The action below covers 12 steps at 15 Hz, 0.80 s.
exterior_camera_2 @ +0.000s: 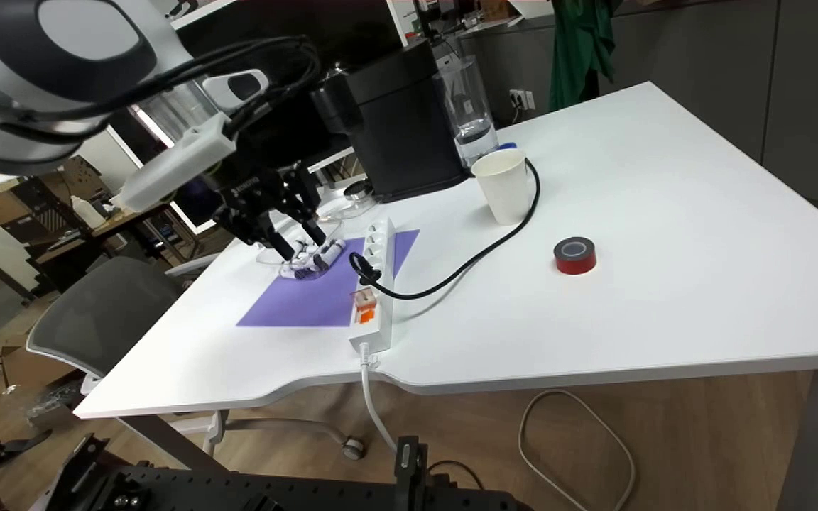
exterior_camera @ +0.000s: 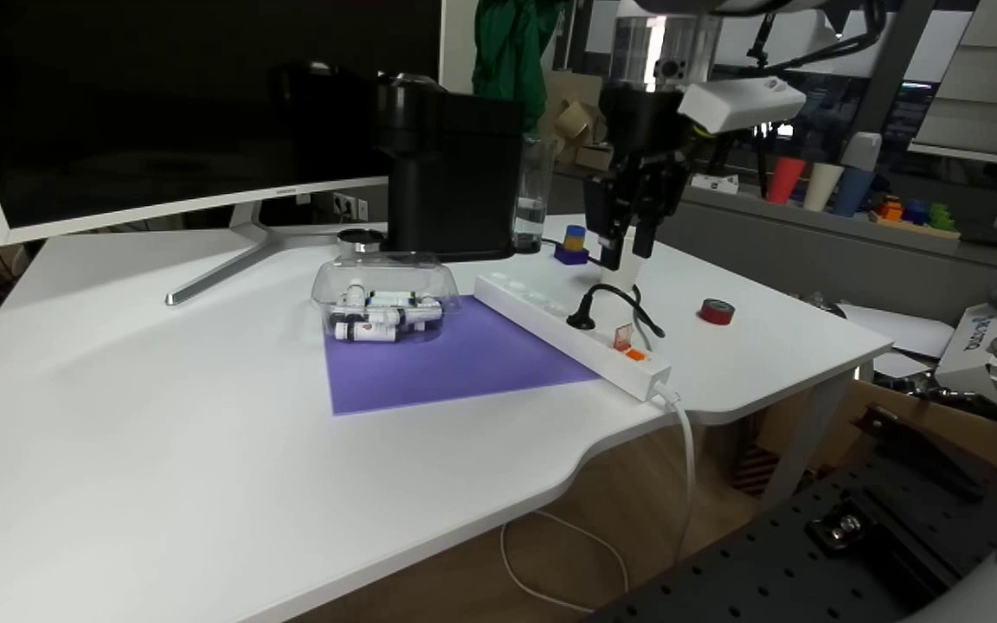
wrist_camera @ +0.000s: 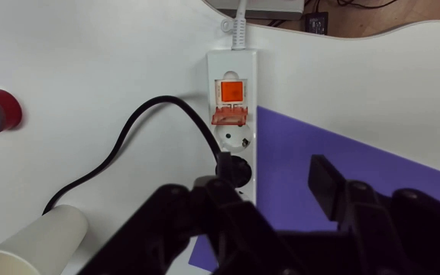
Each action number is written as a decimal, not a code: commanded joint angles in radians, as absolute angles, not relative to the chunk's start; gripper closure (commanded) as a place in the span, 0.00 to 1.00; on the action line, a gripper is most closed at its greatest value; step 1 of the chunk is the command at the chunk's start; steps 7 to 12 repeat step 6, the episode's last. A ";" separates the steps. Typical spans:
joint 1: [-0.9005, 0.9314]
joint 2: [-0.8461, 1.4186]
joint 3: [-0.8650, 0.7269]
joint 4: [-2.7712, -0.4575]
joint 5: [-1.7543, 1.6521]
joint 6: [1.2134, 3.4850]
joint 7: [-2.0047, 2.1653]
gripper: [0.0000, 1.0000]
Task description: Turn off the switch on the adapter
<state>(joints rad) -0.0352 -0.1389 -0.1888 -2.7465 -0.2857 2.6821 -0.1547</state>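
The adapter, a long white power strip [exterior_camera: 542, 322], lies on the white table and shows in both exterior views [exterior_camera_2: 373, 335]. In the wrist view the strip [wrist_camera: 232, 62] has its cable end at the top. The orange switch [wrist_camera: 232, 91] sits near that end, also visible in both exterior views [exterior_camera: 634, 354] [exterior_camera_2: 366, 316]. A translucent red flap [wrist_camera: 230, 116] stands raised beside the switch. My gripper [wrist_camera: 271, 166] is open and empty, held above the table. In the wrist view its left finger overlaps the black plug and its right finger is over the purple sheet.
A black plug [exterior_camera: 581, 317] with a black cable [exterior_camera_2: 451, 273] is in the strip. A paper cup [exterior_camera_2: 505, 188], a red tape roll [exterior_camera_2: 574, 259], a purple sheet [exterior_camera: 464, 363] and a clear box of small bottles [exterior_camera: 386, 307] are near. A black machine [exterior_camera: 455, 173] stands behind.
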 commanded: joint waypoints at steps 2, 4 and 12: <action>-0.058 -0.299 -0.126 -2.756 -0.186 2.480 -0.125 0.06; -0.060 -0.337 -0.114 -2.750 -0.149 2.411 -0.122 0.00; -0.075 -0.354 -0.098 -2.741 -0.156 2.352 -0.102 0.00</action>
